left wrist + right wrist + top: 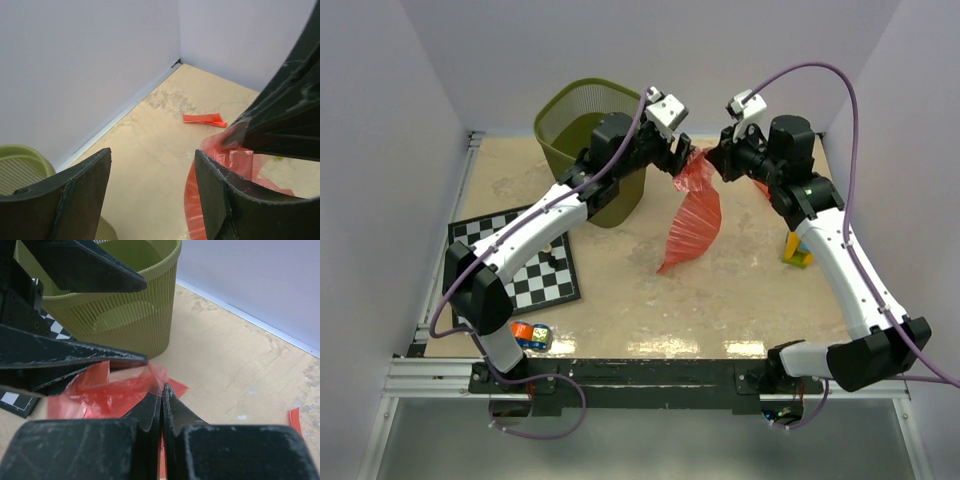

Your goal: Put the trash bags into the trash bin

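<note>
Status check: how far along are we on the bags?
Done: nothing yet; no red shows inside the trash bin. In hand: the right pincer is shut on the large trash bag, beside the bin, with the left pincer open next to it. Left: get that bag in, then the small red strip lying toward the far wall.

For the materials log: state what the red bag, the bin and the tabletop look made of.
The red bag: thin plastic film, translucent, slightly glossy; it crinkles and hangs limp.
The bin: olive, matte, finely ribbed or meshed wall; plastic or coated metal, unclear.
The tabletop: beige mottled, stone-look laminate perhaps; sheen near the front edge.
</note>
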